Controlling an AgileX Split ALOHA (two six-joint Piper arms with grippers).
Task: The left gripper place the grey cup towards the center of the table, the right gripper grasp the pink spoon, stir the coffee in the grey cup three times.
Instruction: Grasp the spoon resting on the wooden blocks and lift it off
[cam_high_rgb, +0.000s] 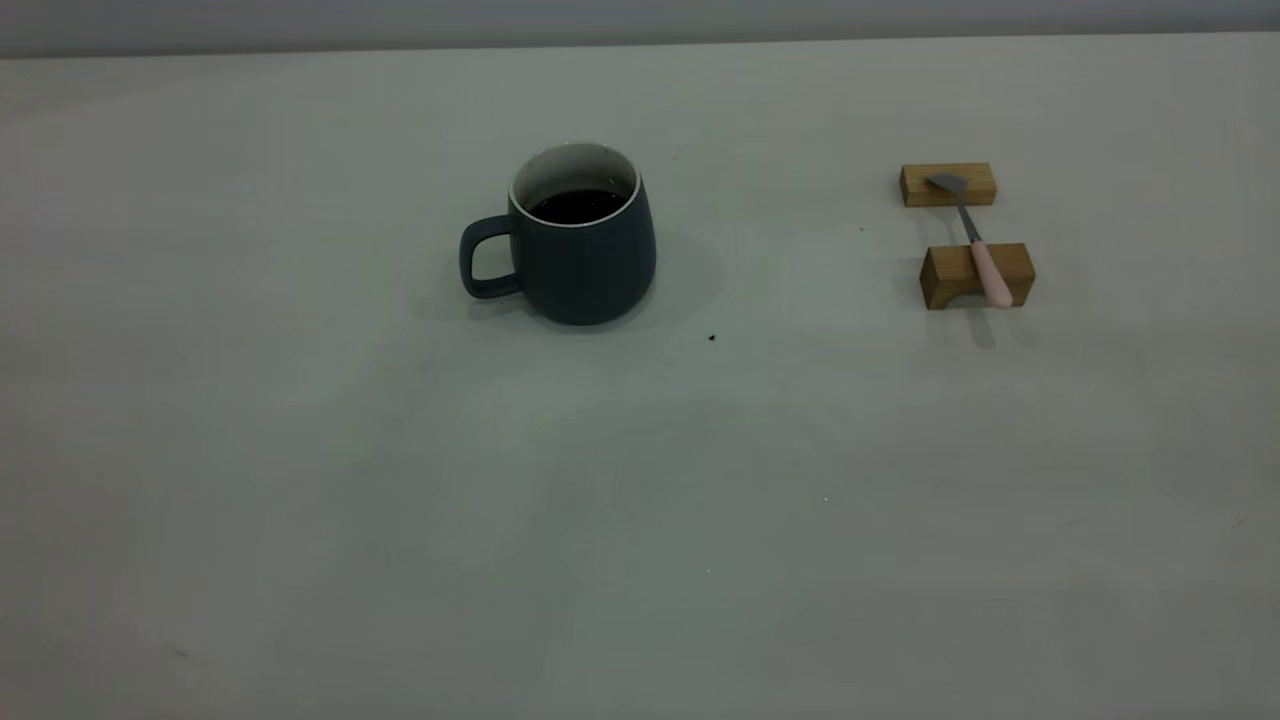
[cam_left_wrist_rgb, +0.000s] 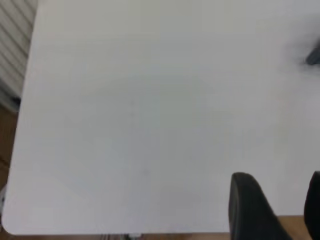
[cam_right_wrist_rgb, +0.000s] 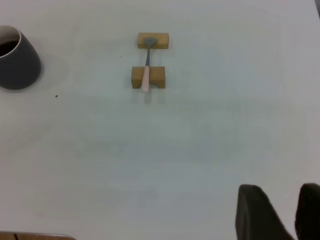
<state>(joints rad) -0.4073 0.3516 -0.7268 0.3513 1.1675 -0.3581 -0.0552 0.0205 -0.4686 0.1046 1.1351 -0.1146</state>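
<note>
You have wide bare tabletop (cam_high_rgb: 400, 520) across the whole near half and along both sides, with only two clusters standing on it: the grey cup (cam_high_rgb: 580, 250), upright near the middle with its handle pointing to the left arm's side, and, well apart on the right arm's side, two wooden blocks (cam_high_rgb: 975, 275) bridged by the pink spoon (cam_high_rgb: 985, 265). The lane between cup and blocks is open apart from a few dark specks. Above the spoon nothing stands in your way, and its pink handle juts past the nearer block.

Black claws at the picture edges

The left gripper (cam_left_wrist_rgb: 280, 210) and right gripper (cam_right_wrist_rgb: 280, 212) showed plain, rounded, matte black fingers.
</note>
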